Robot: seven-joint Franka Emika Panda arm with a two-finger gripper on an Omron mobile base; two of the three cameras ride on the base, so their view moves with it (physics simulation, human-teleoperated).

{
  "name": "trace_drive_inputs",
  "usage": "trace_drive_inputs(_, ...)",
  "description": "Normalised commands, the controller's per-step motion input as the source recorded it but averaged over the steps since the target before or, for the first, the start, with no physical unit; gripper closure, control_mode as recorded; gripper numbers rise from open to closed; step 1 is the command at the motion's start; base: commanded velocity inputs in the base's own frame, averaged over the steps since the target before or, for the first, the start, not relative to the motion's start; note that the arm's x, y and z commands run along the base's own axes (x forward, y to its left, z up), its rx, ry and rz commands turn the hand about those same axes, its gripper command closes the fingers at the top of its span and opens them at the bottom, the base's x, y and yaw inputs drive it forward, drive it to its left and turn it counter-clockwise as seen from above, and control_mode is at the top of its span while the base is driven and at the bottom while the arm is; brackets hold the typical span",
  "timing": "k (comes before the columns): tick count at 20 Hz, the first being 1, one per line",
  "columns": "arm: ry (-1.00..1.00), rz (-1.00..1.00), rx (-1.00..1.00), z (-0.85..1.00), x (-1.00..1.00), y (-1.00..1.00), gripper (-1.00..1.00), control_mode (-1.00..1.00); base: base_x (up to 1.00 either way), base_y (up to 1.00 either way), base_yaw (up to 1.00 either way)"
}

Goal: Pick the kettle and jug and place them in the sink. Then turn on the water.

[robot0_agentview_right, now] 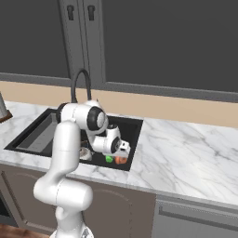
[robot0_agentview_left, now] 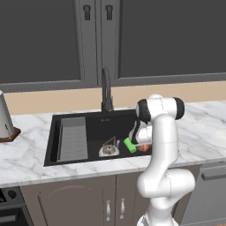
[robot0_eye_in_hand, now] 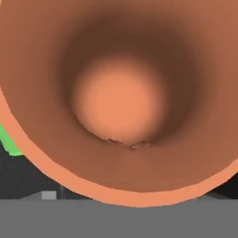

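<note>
arm over the sink, jug right under the hand

the two-finger gripper (robot0_agentview_right: 122,153) is low in the basin, and the white arm covers most of it in the left base view. its finger tips cannot be made out in any view, so whether the jaws stand apart or together cannot be told. the small terracotta-orange jug (robot0_eye_in_hand: 119,100) sits right below the hand: the hand view looks straight into its round mouth, down smooth matt walls to a paler flat bottom, with the flared rim cut off at the top and sides. from the base views just an orange sliver of it shows past the wrist.

the squat silver metal kettle (robot0_agentview_left: 109,149) with its thin arched wire handle stands in the black rectangular sink (robot0_agentview_left: 95,121), near the jug. a small bright green cup (robot0_agentview_left: 129,145) lies tilted between them. a grey ribbed tray (robot0_agentview_left: 73,139) fills the basin's left part. the tall dark curved faucet (robot0_agentview_left: 106,90) rises behind, from the veined white marble counter (robot0_agentview_right: 186,148).
</note>
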Motion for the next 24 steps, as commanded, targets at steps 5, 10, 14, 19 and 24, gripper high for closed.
trace_drive_inputs(5, 0.0, 0.0, -0.03, 0.42, -0.16, 0.01, -1.0, -1.0, 0.0, 0.0, 0.0)
trace_drive_inputs(10, -0.04, 0.02, -0.03, 0.67, -0.23, 0.13, -1.0, -1.0, 0.0, 0.0, 0.0)
trace_drive_inputs(14, -0.06, 0.05, -0.01, 0.62, -0.29, 0.11, -1.0, -1.0, 0.0, 0.0, 0.0)
trace_drive_inputs(19, -0.15, 0.05, 0.0, 0.59, -0.43, 0.02, -1.0, -1.0, 0.0, 0.0, 0.0)
trace_drive_inputs(24, -0.15, 0.03, 0.0, 0.72, -0.36, 0.0, -1.0, -1.0, 0.0, 0.0, 0.0)
